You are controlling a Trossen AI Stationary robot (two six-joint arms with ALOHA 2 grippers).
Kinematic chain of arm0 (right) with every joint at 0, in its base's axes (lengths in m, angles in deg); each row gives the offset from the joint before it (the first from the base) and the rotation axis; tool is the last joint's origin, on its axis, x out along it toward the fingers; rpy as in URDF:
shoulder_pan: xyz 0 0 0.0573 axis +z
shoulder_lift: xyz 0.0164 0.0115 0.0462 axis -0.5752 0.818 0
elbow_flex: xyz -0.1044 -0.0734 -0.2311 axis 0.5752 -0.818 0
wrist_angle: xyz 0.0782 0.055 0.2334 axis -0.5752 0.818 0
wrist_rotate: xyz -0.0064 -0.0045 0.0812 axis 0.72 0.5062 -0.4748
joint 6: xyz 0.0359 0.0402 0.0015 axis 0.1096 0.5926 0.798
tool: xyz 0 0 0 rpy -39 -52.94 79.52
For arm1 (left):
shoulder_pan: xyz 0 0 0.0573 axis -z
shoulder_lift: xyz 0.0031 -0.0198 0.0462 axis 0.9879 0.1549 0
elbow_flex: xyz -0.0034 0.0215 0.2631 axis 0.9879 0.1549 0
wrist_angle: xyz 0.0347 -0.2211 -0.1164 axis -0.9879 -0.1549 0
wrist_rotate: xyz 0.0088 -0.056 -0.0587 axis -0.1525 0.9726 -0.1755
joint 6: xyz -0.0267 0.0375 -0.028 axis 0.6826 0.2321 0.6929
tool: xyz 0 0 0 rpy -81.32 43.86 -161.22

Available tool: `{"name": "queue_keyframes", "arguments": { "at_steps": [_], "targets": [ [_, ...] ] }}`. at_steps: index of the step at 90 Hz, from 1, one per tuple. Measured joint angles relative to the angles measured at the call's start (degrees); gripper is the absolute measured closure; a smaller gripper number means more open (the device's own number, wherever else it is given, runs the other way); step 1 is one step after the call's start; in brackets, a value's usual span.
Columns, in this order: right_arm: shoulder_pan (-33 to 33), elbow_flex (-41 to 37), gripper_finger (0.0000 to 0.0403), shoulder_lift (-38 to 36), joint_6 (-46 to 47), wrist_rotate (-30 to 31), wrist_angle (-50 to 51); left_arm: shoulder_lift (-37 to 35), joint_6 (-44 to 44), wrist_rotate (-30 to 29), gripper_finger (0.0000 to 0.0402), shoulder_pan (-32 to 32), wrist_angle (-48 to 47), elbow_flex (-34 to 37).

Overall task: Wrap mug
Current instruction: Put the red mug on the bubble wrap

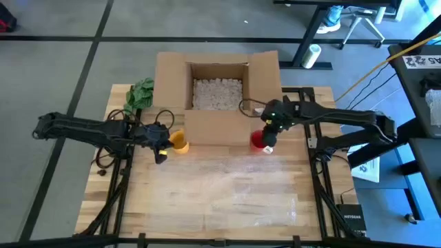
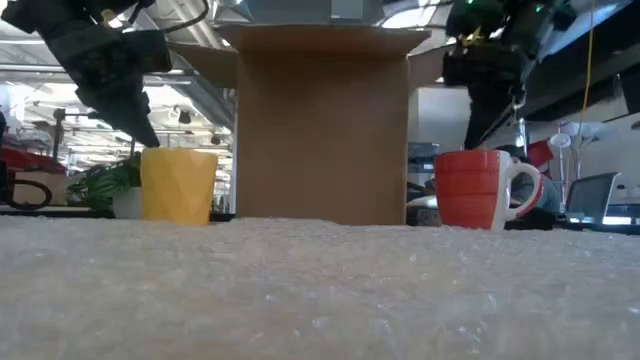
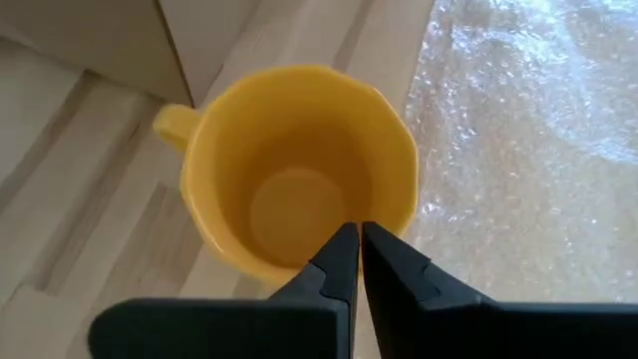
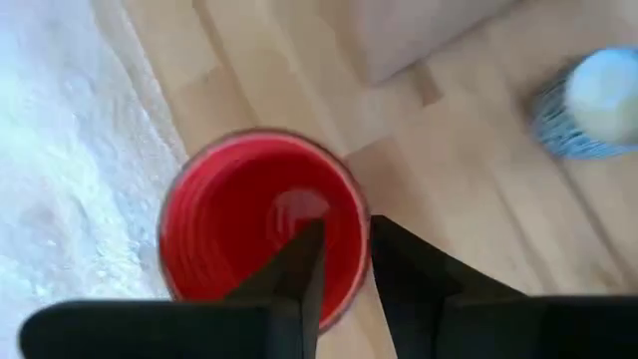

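In front of the cardboard box [image 1: 219,89], the left gripper [image 3: 357,249] hangs over the yellow mug [image 3: 299,170], fingers pressed together and empty. The right gripper [image 4: 344,254] straddles the red mug [image 4: 261,214] rim, its fingers narrowly parted, beside the bubble wrap [image 1: 234,189].

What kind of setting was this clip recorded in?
Probably a robotics lab or office workspace: a pale wooden table on a grey floor, a white swivel office chair and a black desk behind it, and an open brown cardboard box of packing fill.
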Motion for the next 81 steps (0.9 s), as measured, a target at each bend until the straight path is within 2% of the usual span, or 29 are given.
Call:
{"name": "queue_keyframes", "arguments": {
  "at_steps": [14,38,49,68,81],
  "targets": [
    [0.0,0.0,0.0326,0.2,1.2,-0.7,3.5,0.0,-2.1,0.0,0.0402,0.0,3.1,0.0],
    [0.0,0.0,0.0248,5.2,3.4,-1.7,3.1,0.0,-3.2,0.2,0.0402,0.0,4.6,0.0],
    [0.0,0.0,0.0232,7.4,3.6,-1.2,2.1,0.0,-2.9,0.8,0.0402,0.0,4.2,0.0],
    [0.0,0.0,0.0245,10.1,4.1,1.4,0.9,0.0,-1.9,0.8,0.0402,0.0,2.7,0.0],
    [0.0,0.0,0.0297,10.3,4.5,2.1,-0.3,0.0,-1.3,0.8,0.0402,0.0,1.7,0.0]
  ]
}}
